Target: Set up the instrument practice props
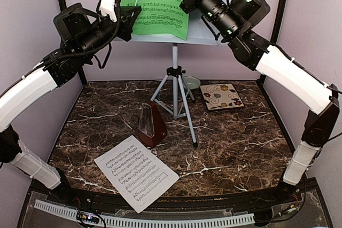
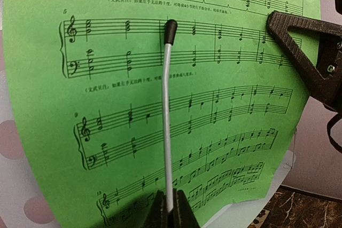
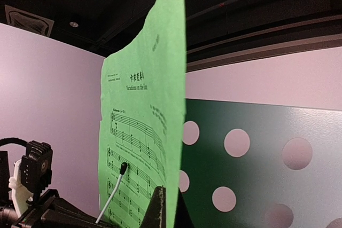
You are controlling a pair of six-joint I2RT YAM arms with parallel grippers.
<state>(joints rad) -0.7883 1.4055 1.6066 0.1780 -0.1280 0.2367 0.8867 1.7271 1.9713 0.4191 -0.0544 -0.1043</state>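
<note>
Green music sheet (image 1: pixel 157 4) up on the stand, both arms raised to it.
Matte paper leans on white hole-punched desk (image 3: pixel 256 121). Left gripper (image 2: pixel 171 209) clamps a thin black-tipped wire (image 2: pixel 166 132); right gripper (image 3: pixel 165 206) pinches the sheet's edge. White sheet (image 1: pixel 136 173) and pyramid metronome (image 1: pixel 151 126) sit on veined marble table (image 1: pixel 240 142).

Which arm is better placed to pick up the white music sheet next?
Left, probably. The white sheet lies nearer the left arm's base. Both are busy: the left jaws pinch the holder wire, the right jaws the edge of the green sheet.
</note>
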